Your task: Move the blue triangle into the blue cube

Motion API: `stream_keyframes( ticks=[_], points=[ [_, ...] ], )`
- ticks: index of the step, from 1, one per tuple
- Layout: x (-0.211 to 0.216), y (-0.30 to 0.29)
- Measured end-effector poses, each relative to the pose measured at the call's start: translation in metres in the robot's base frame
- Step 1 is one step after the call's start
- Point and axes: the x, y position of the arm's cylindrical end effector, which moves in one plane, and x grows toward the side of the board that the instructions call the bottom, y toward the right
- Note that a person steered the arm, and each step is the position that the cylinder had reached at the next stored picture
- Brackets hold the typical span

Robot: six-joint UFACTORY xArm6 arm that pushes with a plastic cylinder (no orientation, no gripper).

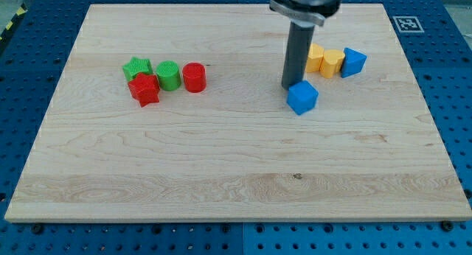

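My tip [288, 86] beside the blue cube [302, 97]

It touches the cube's upper-left edge; the blue triangle [354, 62] sits well apart, up-right of the cube.

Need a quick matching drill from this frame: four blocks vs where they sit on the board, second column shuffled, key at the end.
Blocks:
1. blue cube
2. blue triangle
3. red cylinder
4. green star

Places:
A. rightmost of the row at the view's upper right, beside the yellow blocks
B. right end of the left cluster
C. just below and right of my tip
D. top left of the left cluster, above the red star

Pairs: 1-C, 2-A, 3-B, 4-D
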Motion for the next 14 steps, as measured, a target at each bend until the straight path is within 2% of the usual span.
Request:
stream_keyframes(
  ticks=[1,2,3,4,5,6,7,8,9,14],
  points=[
    [0.042,0.032],
    [0.054,0.097],
    [0.052,0.168],
    [0.011,0.221],
    [-0.045,0.227],
    [-0.092,0.191],
    [-0.114,0.128],
    [-0.106,0.097],
    [-0.086,0.09],
    [-0.009,0.118]
  ],
)
